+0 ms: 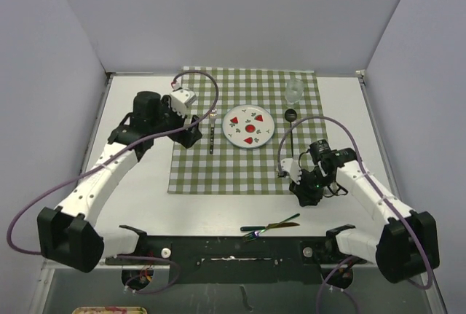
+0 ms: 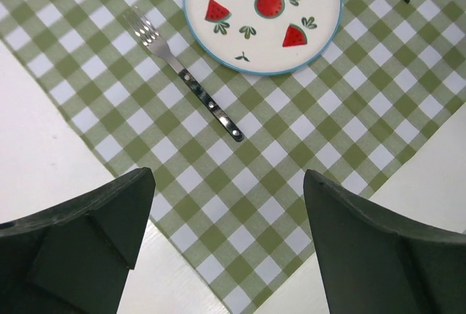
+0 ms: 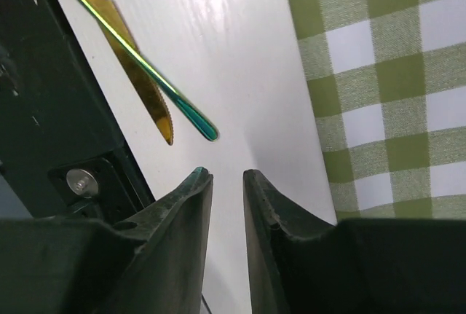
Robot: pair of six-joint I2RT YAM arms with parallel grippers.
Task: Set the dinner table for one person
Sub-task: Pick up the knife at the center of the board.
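The white desk fills the whole floor of the scene, railed along its edges, and the plate with red watermelon slices sits toward its far middle on a green-and-white checked cloth.

Nearest of all, well short of the plate and off the cloth, 2 shiny rainbow-tinted pieces of cutlery lie crossed on the bare desk beside the black base rail. 1 is a knife with a gold serrated blade. The other is a fork with a thin green handle.

A little farther in, to the near right of the plate, the right pincer hangs over bare desk just beside the cloth's edge. Its 2 fingers stand only a narrow slit apart, with nothing between them.

Level with the plate, a fork lies just left of it on the cloth, not touching it, tines pointing to the far side. Just right of the plate lies a dark spoon, bowl at the far end.

Left of the plate, past the fork, the left pincer hangs above the cloth's left border, fingers spread wide and gripping nothing.

Farthest, beyond the plate and to its right, a clear glass stands upright on the cloth.
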